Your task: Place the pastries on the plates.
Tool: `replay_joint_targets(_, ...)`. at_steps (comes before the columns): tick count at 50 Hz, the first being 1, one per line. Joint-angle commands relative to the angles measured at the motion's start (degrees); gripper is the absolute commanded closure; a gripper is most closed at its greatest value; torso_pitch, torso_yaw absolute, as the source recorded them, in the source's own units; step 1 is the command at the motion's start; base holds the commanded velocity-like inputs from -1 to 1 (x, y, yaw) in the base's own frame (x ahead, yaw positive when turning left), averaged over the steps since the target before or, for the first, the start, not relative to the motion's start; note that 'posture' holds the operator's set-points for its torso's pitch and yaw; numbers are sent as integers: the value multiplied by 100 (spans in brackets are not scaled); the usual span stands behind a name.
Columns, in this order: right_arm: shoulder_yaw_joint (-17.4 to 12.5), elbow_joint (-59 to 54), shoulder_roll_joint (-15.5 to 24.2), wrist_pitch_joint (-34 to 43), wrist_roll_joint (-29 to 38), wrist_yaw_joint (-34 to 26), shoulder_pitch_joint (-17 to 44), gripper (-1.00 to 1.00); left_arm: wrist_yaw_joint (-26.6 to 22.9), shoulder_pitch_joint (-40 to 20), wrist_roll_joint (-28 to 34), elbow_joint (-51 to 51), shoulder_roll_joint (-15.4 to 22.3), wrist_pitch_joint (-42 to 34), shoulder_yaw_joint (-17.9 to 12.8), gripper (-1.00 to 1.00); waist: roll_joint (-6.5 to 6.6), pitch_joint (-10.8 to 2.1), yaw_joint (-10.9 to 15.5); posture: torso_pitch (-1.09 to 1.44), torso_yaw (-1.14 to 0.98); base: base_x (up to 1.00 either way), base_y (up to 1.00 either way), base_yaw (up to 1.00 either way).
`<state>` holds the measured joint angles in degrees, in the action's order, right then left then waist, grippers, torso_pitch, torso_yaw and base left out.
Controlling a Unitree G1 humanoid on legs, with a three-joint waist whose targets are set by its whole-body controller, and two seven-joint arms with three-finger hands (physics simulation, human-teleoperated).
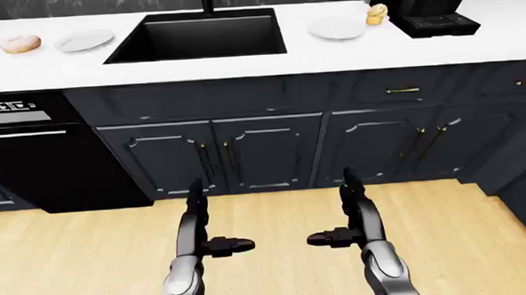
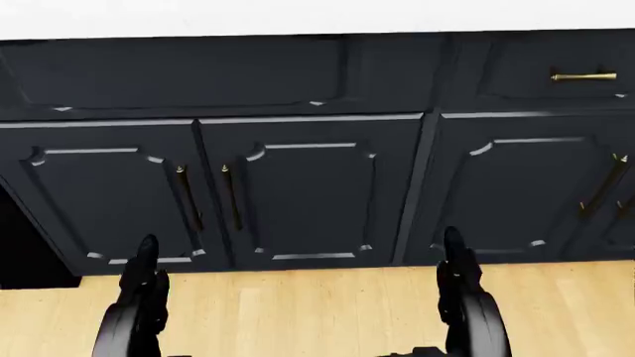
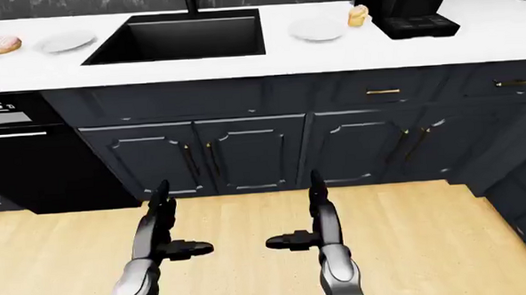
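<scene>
A pink-frosted donut [image 1: 20, 43] lies at the left of the white counter [image 1: 259, 62], just left of a white plate [image 1: 85, 40]. A second white plate [image 1: 336, 28] lies right of the black sink [image 1: 198, 35], with a small muffin [image 1: 377, 13] beside it on its right. My left hand [image 1: 204, 223] and right hand [image 1: 347, 214] are both open and empty, held low over the wooden floor, well short of the counter and apart from all pastries.
A black coffee machine [image 1: 430, 3] stands right of the muffin. Dark cabinets [image 1: 272, 150] with brass handles run under the counter. A black dishwasher [image 1: 32, 154] is at the left. Light wooden floor [image 1: 268, 254] lies between me and the cabinets.
</scene>
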<state>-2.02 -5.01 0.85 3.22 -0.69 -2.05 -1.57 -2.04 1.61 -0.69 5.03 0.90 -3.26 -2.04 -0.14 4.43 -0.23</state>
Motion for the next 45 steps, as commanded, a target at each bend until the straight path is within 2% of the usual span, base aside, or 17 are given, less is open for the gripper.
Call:
replay_joint_targets(1,54,430,16,-224,14,-3,533,-100,-3,-170,-256,-1568,63,-572,-123,-100,-45,-5,-12,0,0,0,0,0)
replay_joint_targets(3,41,680,40,32,14,30,639,-100,107,-395,-463,-1901,52,-1121,-267,-100,8,-389,63,0,0,0,0,0)
replay_joint_targets(4,33,903,21,164,-75,0,615,-100,135,-485,-524,-2058,63,-1346,-259,-100,34,-219,68,0,0,0,0,0)
replay_joint_targets(5,30,1092,23,263,-80,17,577,-100,205,-570,-466,-2094,88,-1495,-233,-100,-62,-139,38,0,0,0,0,0)
replay_joint_targets(7,35,1443,36,486,-81,25,537,-100,184,-696,-239,-2140,168,-1624,-146,-100,-28,-390,76,0,0,0,0,0)
replay_joint_targets(8,17,1756,56,760,-87,37,556,-100,154,-795,-288,-2268,167,-1788,-171,-100,-20,-426,84,0,0,0,0,0)
replay_joint_targets(12,-161,2610,171,1521,-87,0,702,-100,127,-1155,-222,-2599,273,-2247,-240,-100,-1,-494,92,0,0,0,0,0)
replay_joint_targets(16,-369,3603,317,2468,-111,22,1120,-100,174,-2007,-389,-2952,528,-3046,-528,-100,-16,-520,79,0,0,0,0,0)
replay_joint_targets(23,-750,3911,683,3223,-373,245,2194,-100,387,-3209,-672,-2915,876,-3534,-683,-100,-23,-503,55,0,0,0,0,0)
replay_joint_targets(24,-779,3924,772,3374,-418,257,2359,-100,416,-3402,-603,-2827,997,-3506,-674,-100,5,-634,54,0,0,10,0,0)
replay_joint_targets(29,-844,3913,1039,3652,-640,420,3150,-100,392,-4150,-576,-2781,1405,-3811,-783,-100,-9,-268,51,0,0,27,0,0)
replay_joint_targets(32,-832,4015,1197,3955,-729,468,3520,-100,274,-4340,-651,-3070,1556,-4076,-800,-100,-163,-226,41,0,0,37,0,0)
replay_joint_targets(34,-837,4096,1267,4118,-790,479,3683,-100,340,-4431,-717,-3219,1622,-4184,-933,-100,-108,-235,29,0,0,40,0,0)
replay_joint_targets(37,-932,4304,1297,4333,-989,542,3788,-100,407,-4391,-808,-3635,1793,-4465,-1091,-100,-167,-211,30,0,0,47,0,0)
replay_joint_targets(42,-1004,4378,1418,4278,-1078,608,3658,-100,500,-4108,-983,-3919,1907,-4386,-1270,-100,32,-166,-27,0,0,54,0,0)
replay_joint_targets(44,-1000,4474,1439,4323,-1104,610,3600,-100,524,-4087,-1013,-3965,1952,-4372,-1243,-100,215,-157,-81,0,0,64,0,0)
replay_joint_targets(45,-985,4457,1490,4294,-1062,589,3584,-100,527,-4109,-1016,-3962,1957,-4371,-1211,-100,374,-192,-98,0,0,65,0,0)
